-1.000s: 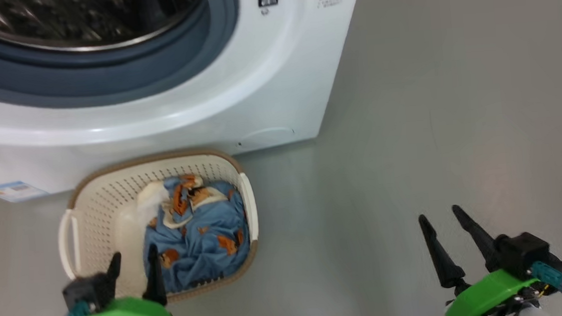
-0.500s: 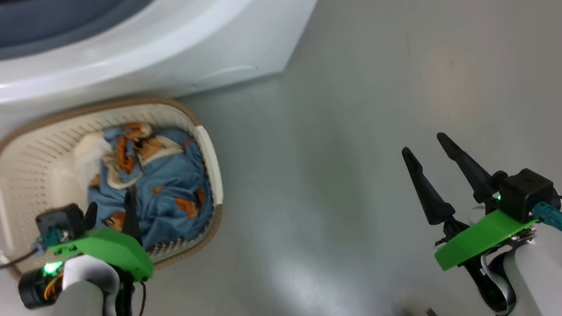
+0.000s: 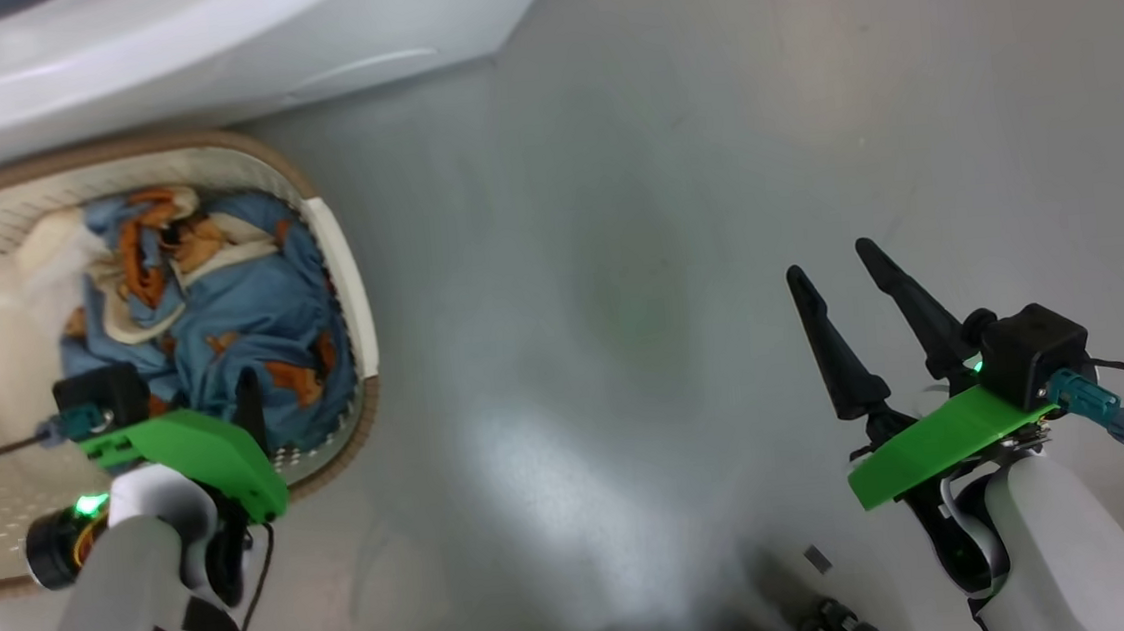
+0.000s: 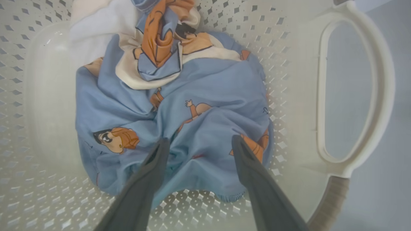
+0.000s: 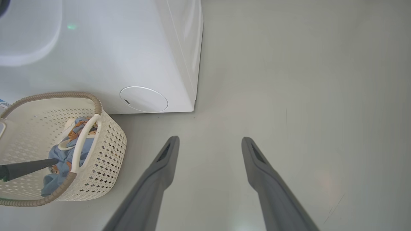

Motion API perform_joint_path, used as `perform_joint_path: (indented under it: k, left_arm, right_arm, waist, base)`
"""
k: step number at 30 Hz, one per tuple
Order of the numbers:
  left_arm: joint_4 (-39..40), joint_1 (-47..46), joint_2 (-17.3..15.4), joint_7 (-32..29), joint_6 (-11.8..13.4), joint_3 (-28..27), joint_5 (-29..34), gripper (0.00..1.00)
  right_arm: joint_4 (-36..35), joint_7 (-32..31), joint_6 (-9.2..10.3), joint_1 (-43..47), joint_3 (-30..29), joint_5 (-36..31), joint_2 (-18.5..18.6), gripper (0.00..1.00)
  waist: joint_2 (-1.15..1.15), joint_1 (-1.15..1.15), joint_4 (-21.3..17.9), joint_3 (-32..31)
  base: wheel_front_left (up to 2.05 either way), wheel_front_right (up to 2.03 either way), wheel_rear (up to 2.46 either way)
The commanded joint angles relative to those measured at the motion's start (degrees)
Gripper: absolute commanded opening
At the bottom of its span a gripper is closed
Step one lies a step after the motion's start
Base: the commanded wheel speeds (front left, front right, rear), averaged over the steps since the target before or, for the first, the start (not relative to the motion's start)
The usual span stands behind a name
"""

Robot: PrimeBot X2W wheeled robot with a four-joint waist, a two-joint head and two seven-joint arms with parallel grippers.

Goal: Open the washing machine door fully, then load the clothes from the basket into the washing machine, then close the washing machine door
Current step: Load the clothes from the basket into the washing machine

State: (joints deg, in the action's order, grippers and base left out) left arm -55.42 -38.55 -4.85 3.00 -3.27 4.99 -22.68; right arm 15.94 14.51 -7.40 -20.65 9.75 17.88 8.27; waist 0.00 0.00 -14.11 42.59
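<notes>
One loop handle (image 4: 383,96) beside clothes (image 4: 192,128); washing machine (image 5: 128,48) behind basket (image 5: 109,144).

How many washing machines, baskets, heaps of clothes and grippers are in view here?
Washing machine: 1
Basket: 1
Heap of clothes: 1
Grippers: 2 (left gripper, right gripper)
Total: 5

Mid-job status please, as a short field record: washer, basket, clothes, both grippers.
washing machine: white lower front with round service flap, behind the basket
basket: on the floor, close in front of the washing machine
clothes: bunched in the basket, none lifted
left gripper: open, fingers down inside the basket over the clothes; contact unclear
right gripper: open, empty, over bare floor
</notes>
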Motion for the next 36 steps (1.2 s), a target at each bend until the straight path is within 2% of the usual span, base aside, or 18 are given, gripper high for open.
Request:
perform_joint_path:
  k: [1,13,17,20,27,28,29,31,36]
  left_arm:
    - [-0.31,0.03,-1.84,0.11,0.53,-1.64,-0.74,1.00]
    - [-3.23,-5.61,-4.46,0.56,2.80,-2.18,-1.00,1.00]
    - [-4.14,-7.74,-4.94,0.48,3.01,-1.82,-0.88,1.00]
    - [-5.07,-9.59,-5.01,0.48,2.21,-1.63,-1.29,1.00]
    - [-7.23,-11.92,-5.71,1.73,2.64,-0.04,-0.02,1.00]
    - [-7.71,-12.12,-5.76,1.89,2.72,0.40,0.36,0.78]
    - [-8.15,-12.33,-5.71,2.15,2.77,0.62,0.50,0.43]
    - [-9.05,-12.71,-5.43,2.76,2.84,0.97,0.63,0.00]
    - [-10.95,-12.58,-4.04,5.54,2.45,1.80,0.76,0.00]
  right_arm:
    - [-0.68,0.49,-0.09,0.75,1.35,0.46,0.12,1.00]
    - [-1.52,0.49,-0.09,0.00,0.88,2.26,-0.22,1.00]
    - [-1.40,0.49,-0.09,0.08,0.90,2.75,-0.37,1.00]
    - [-1.93,0.49,-0.09,0.04,1.05,4.34,-0.72,1.00]
    - [-3.18,0.49,-0.09,0.11,0.82,6.15,-0.27,1.00]
    - [-3.24,0.49,-0.09,0.14,0.60,6.31,-0.10,1.00]
    - [-3.31,0.49,-0.09,0.17,0.33,6.38,0.08,1.00]
    - [-3.44,0.49,-0.09,0.29,-0.16,6.55,0.40,1.00]
    - [-3.30,0.49,-0.09,1.29,-1.85,6.39,1.14,1.00]
  waist:
    - [0.00,0.00,-1.52,2.27]
    - [0.00,0.00,-3.62,7.92]
    - [0.00,0.00,-4.20,9.23]
    - [0.00,0.00,-4.69,10.08]
    - [0.00,0.00,-5.43,11.06]
    - [0.00,0.00,-5.47,11.14]
    - [0.00,0.00,-5.47,11.19]
    - [0.00,0.00,-5.36,11.16]
    - [0.00,0.00,-3.74,9.26]
  base:
    - [0.00,0.00,0.00]
    - [0.00,0.00,0.00]
    - [0.00,0.00,0.00]
    - [0.00,0.00,0.00]
    - [0.00,0.00,0.00]
    - [0.00,0.00,0.00]
    - [0.00,0.00,0.00]
    - [0.00,0.00,0.00]
    - [0.00,0.00,0.00]
